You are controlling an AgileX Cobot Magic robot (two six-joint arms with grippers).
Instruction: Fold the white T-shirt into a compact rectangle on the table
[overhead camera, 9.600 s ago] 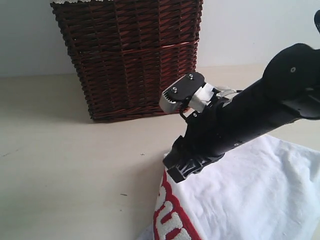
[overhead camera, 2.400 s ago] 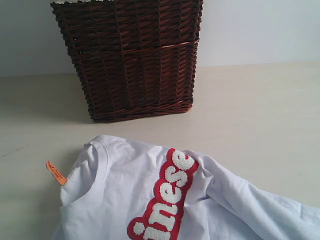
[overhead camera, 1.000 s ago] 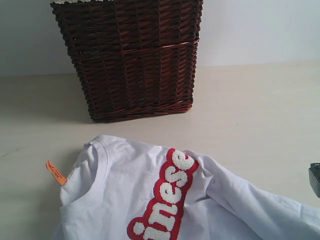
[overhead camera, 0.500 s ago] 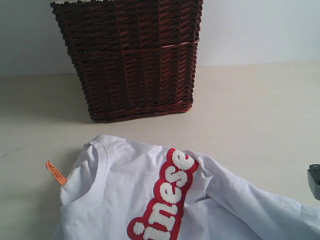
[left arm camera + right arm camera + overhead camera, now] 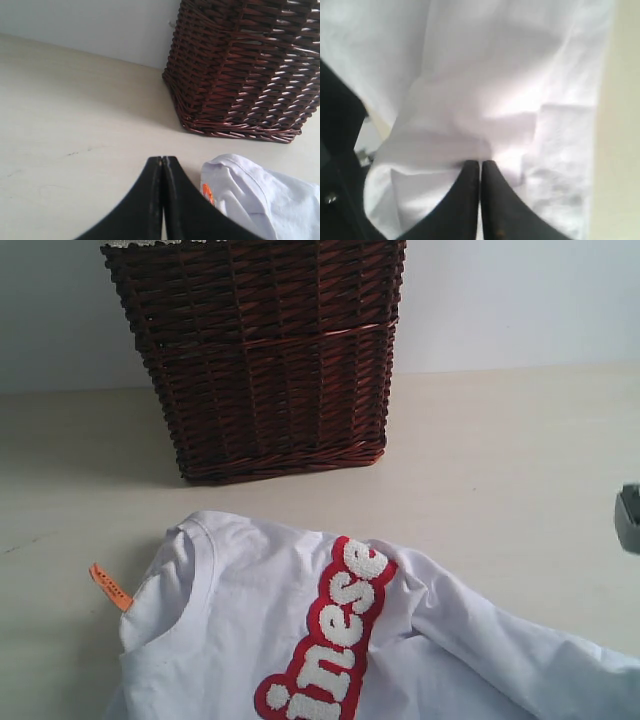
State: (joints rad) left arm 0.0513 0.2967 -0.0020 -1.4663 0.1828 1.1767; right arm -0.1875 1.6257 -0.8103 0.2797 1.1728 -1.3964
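Pale beige table (image 5: 520, 470) carries the white cotton T-shirt (image 5: 230, 630) near a dark wicker basket (image 5: 260, 360), right end effector (image 5: 480, 162) pinching its cloth, apparently for a fold, left end effector (image 5: 163, 159) clenched empty.

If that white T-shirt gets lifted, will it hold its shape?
Probably floppy: the white T-shirt lies in soft creases and bunches at the right gripper. Lifted, it would likely drape. The fuzzy letters may stiffen that patch.
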